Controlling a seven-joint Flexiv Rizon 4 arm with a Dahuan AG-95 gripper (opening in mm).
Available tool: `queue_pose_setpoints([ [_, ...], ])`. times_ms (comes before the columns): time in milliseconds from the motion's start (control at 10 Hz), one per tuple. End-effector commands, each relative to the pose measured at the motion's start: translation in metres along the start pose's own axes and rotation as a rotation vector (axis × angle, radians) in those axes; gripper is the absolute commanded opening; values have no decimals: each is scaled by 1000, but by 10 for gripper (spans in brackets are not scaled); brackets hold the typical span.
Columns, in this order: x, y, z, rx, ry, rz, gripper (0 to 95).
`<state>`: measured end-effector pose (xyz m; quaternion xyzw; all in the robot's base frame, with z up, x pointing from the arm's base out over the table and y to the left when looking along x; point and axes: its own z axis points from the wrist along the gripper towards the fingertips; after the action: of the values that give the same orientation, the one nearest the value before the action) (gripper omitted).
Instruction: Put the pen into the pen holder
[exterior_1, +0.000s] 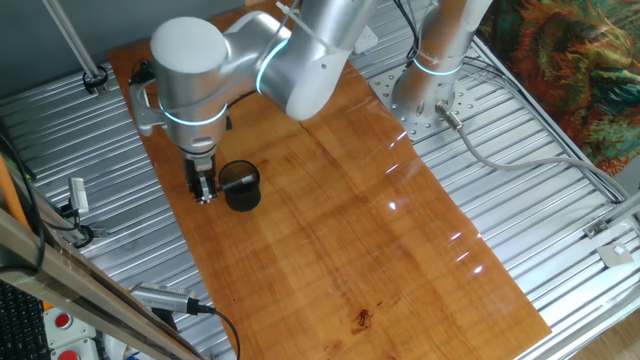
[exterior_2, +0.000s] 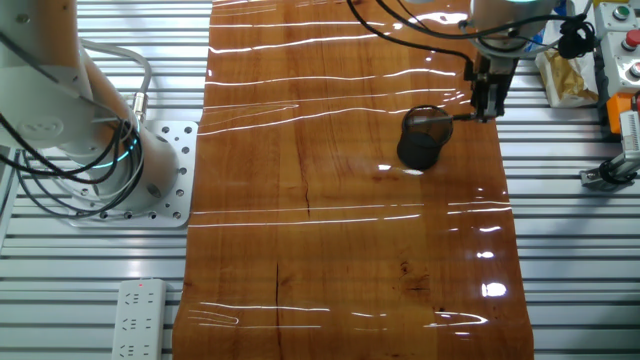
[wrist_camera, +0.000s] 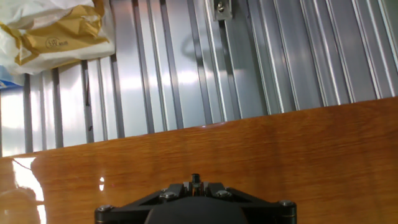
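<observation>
The pen holder (exterior_1: 241, 188), a small dark cup, stands on the wooden board (exterior_1: 330, 220) near its left edge; in the other fixed view the cup (exterior_2: 419, 141) is near the board's far right side. My gripper (exterior_1: 204, 190) hangs right beside the cup, at rim height, also in the other fixed view (exterior_2: 486, 108). It is shut on the thin pen (exterior_1: 236, 181), which lies about level and reaches over the cup's opening (exterior_2: 458, 118). In the hand view only the closed fingers (wrist_camera: 181, 188) and a small dark end (wrist_camera: 196, 179) between them show; the cup is out of view.
The board's edge and the ribbed metal table (wrist_camera: 186, 68) lie just beyond the gripper. A crumpled paper bag (wrist_camera: 59, 31) lies on the metal. A thick silver tool with a black cable (exterior_1: 165, 298) and a power strip (exterior_2: 140, 310) lie off the board. The arm's base (exterior_2: 150, 170) stands beside the board.
</observation>
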<state>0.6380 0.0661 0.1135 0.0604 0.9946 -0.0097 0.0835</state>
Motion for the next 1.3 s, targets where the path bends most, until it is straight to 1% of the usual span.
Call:
queue_pose_setpoints([
  [100, 0, 1, -2, -3, 16, -7, 0],
  [300, 1, 3, -10, 2, 33, -19, 0],
  [400, 2, 4, -16, 20, 39, -30, 0],
  [500, 3, 4, -21, 54, 41, -40, 0],
  [600, 4, 5, -28, 93, 36, -53, 0],
  [700, 5, 4, -35, 104, 21, -57, 0],
  [800, 5, 2, -38, 103, 6, -56, 0],
  [900, 3, -1, -43, 110, -31, -62, 0],
  [1100, 1, -6, -46, 128, -95, -63, 0],
  [1200, 1, -7, -47, 140, -117, -58, 0],
  [1300, 0, -7, -47, 144, -128, -53, 0],
])
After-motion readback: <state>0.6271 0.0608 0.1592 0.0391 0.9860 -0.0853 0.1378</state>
